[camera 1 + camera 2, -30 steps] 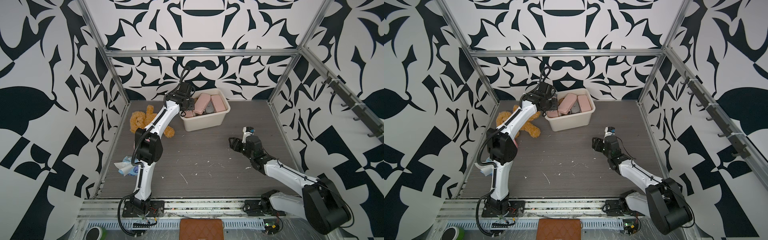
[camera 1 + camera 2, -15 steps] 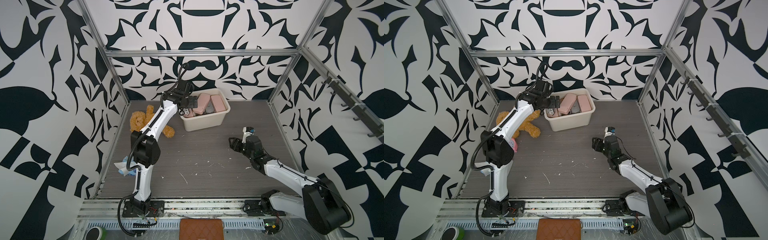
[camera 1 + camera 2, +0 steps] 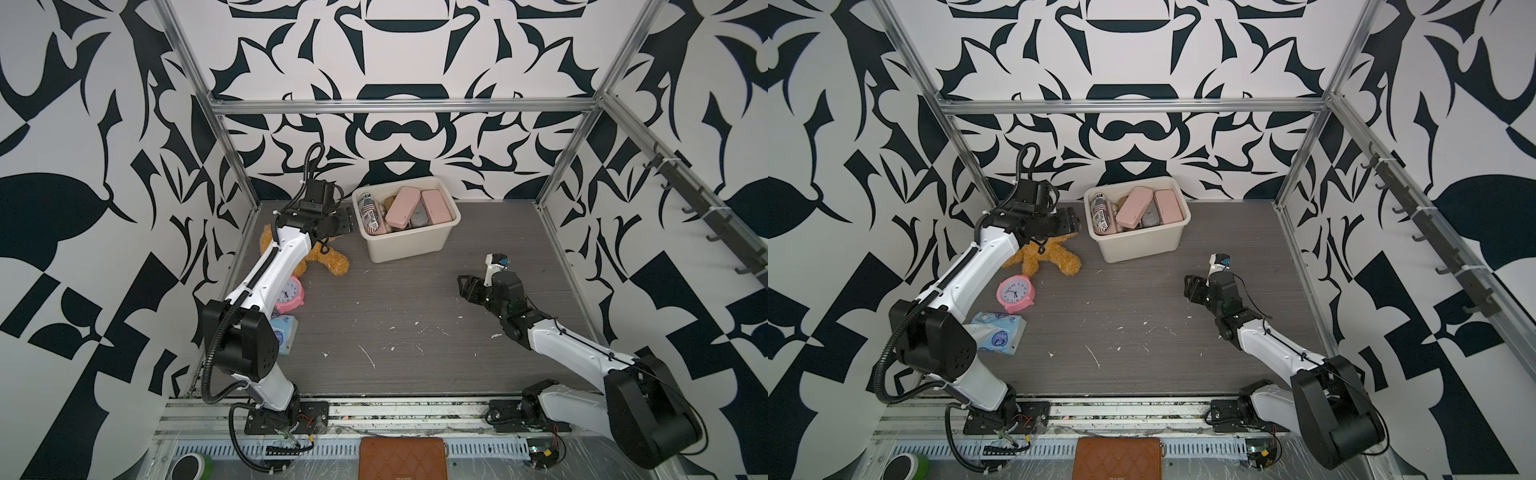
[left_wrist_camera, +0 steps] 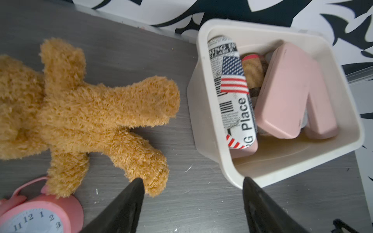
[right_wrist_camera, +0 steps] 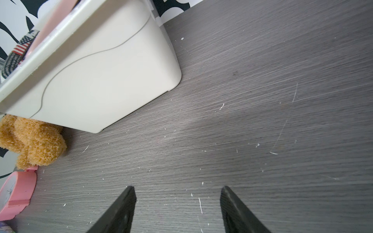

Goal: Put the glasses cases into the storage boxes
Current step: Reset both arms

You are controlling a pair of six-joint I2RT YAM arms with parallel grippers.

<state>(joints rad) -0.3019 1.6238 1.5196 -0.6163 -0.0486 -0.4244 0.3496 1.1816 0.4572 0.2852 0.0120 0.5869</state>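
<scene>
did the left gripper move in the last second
Yes. In a top view the left gripper has backed away from over the storage box and now sits just outside the wall facing the teddy bear.

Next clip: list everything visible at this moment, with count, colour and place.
storage box: 1, cream, back of table
newspaper-print glasses case: 1, white-black with flags, in box
pink glasses cases: 3, pink, in box, one under the newspaper-print one
tan plaid glasses case: 1, tan, in box, mostly covered
grey glasses case: 1, grey, in box between the top pink ones
teddy bear: 1, golden brown, left of box
alarm clock: 1, pink, touching the bear
tissue packet: 1, blue-white, left side
quilted wallet: 1, brown, front rail
green roll: 1, front left corner
table: 1, grey wood-grain
left hand: open, empty, beside box
right hand: open, empty, over table
</scene>
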